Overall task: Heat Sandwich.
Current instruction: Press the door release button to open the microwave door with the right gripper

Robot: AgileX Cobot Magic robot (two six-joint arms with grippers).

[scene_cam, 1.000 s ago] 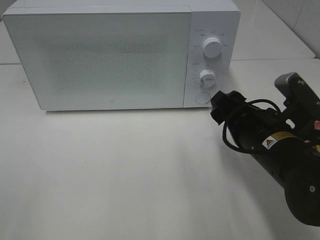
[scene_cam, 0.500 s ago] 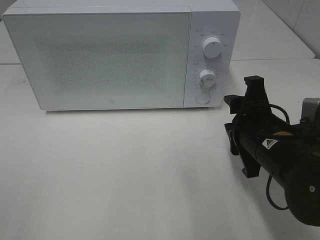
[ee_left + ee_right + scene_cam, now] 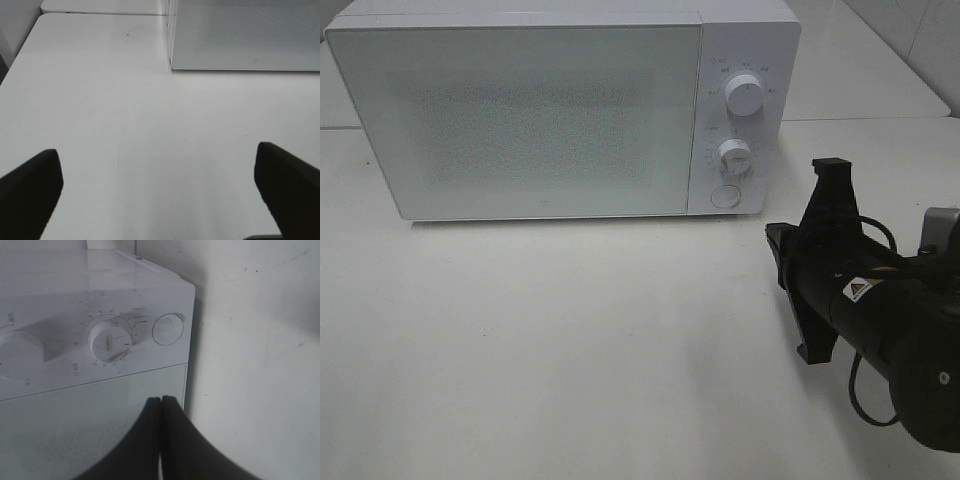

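Microwave (image 3: pixel 540 110): one, white, in the upper half of the exterior view, standing on the table (image 3: pixel 570 340).
Door (image 3: pixel 520 120): one, shut, with a speckled panel that hides the inside.
Controls: two knobs, the upper dial (image 3: pixel 745 96) and the lower dial (image 3: pixel 733 156), with one round button (image 3: pixel 724 196) beneath them.
Sandwich: none visible in any view. It is not on the table, and whether it lies behind the door cannot be told.
Right claw (image 3: pixel 161 405): one, at the right edge of the exterior view, fingers pressed together with nothing between them, pointing toward the control panel and apart from it.
Left claw (image 3: pixel 157 170): one, fingers spread wide and empty over bare table.
Progress: loading is probably done, since the door is closed and no food is outside. Heating, reopening the door and taking the food out appear to remain.
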